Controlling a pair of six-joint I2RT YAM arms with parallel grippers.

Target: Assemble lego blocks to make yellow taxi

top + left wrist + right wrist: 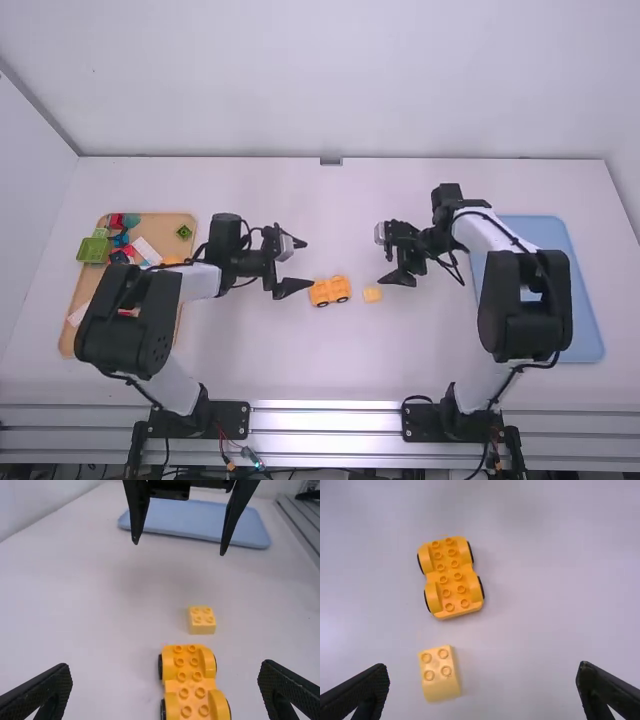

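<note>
White, smooth tabletop [330, 370] runs under everything. On it the two white-and-black jointed arms bend in toward each other: the left arm [125, 320] points its wrist to the right, while the right arm [525, 310] points its wrist to the left. A flat, rectangular blue tray [588, 325] lies at the right side, partly behind the right arm, and a tan rectangular tray [170, 225] holding mixed coloured blocks lies at the left. The black two-finger left gripper [309, 264] hangs just beside the car's left end, its fingers spread wide with nothing between them. Facing it, the black two-finger right gripper [384, 270] is near the small brick, a little farther from the bases than it, also spread wide and empty. Orange-yellow, studded and four-wheeled, the plastic car base [330, 291] stands on the table between the grippers, studs up, its long axis nearly left to right, the left end slightly nearer the arm bases; which end is its front I cannot tell. Off its right end, with a gap between, a pale yellow, four-studded plastic brick [372, 294] sits studs up.
</note>
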